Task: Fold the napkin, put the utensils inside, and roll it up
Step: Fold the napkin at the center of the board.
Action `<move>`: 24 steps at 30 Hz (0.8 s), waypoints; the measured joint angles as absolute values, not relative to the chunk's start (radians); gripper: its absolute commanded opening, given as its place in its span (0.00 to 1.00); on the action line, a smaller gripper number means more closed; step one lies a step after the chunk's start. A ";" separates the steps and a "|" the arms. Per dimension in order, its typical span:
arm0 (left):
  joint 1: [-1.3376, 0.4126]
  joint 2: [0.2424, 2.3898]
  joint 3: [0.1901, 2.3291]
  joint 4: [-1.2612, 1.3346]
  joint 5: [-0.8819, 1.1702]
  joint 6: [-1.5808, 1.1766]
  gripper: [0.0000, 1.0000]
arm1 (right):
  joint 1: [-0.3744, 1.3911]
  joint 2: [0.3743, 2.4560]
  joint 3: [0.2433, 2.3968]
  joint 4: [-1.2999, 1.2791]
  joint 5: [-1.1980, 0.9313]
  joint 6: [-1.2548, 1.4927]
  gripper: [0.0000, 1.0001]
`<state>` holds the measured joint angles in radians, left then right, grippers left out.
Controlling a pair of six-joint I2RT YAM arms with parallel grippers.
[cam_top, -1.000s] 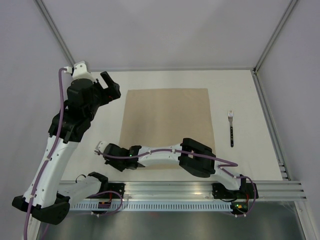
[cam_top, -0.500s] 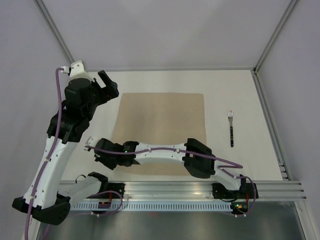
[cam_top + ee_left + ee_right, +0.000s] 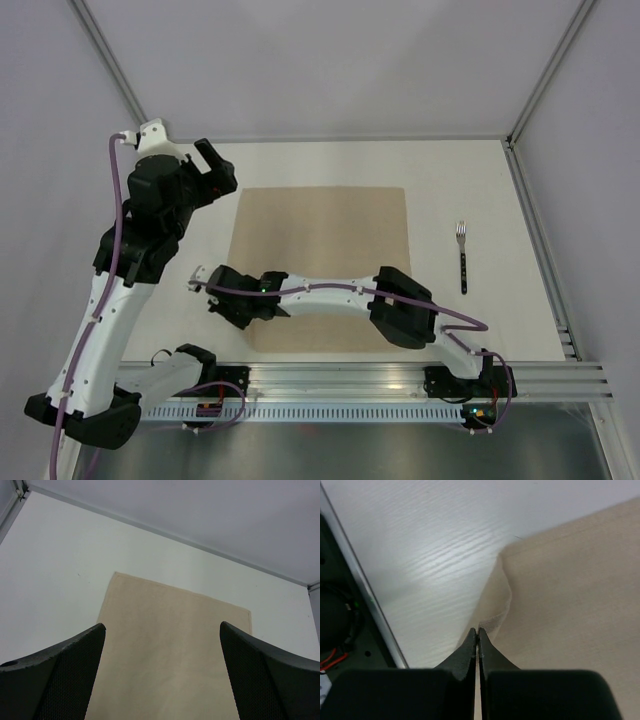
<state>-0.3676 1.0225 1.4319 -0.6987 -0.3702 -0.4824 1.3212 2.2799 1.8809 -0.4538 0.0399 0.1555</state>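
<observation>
Napkin (image 3: 325, 250), a plain tan cloth, lies spread nearly flat on the white table (image 3: 480, 180), left of the table's middle, its edges roughly square with the table's sides.

At far left, the left gripper (image 3: 220, 168) hangs above the table just off the cloth's far left corner, touching nothing. Its two dark fingers are spread wide, and its own camera looks between them down onto the bare tabletop and the cloth's far edge. Nothing lies between those fingers.

Lower in the overhead view, the right arm reaches from its base at the near right across the cloth's near edge to the near left corner. There the right gripper (image 3: 478, 636) has its fingertips pressed together on the fabric's left edge, close to that corner. The wrist view shows a thin strip of cloth caught between the tips, with a small raised fold running up from them toward the corner, while the rest of the sheet lies smooth on the table. A metal rail (image 3: 365, 600) along the table's near edge is visible just beside the pinch.

At right, well apart from the cloth, a dark-handled fork (image 3: 462, 258) lies alone on the table, tines pointing to the far side and handle toward the arms' bases.
</observation>
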 measured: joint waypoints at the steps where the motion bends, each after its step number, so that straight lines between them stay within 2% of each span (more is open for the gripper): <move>1: -0.368 1.028 1.436 -0.696 -0.370 -0.482 1.00 | 1.306 2.270 1.866 -0.451 0.037 0.151 0.01; 12: -0.366 1.106 1.462 -0.628 -0.364 -0.483 1.00 | 1.069 2.083 1.755 -0.417 0.014 0.078 0.00; 24: -0.361 1.182 1.462 -0.573 -0.352 -0.484 1.00 | 0.846 2.043 1.679 -0.403 -0.031 -0.025 0.00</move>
<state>-0.3614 1.1816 1.4620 -0.5728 -0.3519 -0.4835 0.8459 2.0430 1.6787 -0.4026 -0.0307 -0.0254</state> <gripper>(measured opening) 0.993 0.010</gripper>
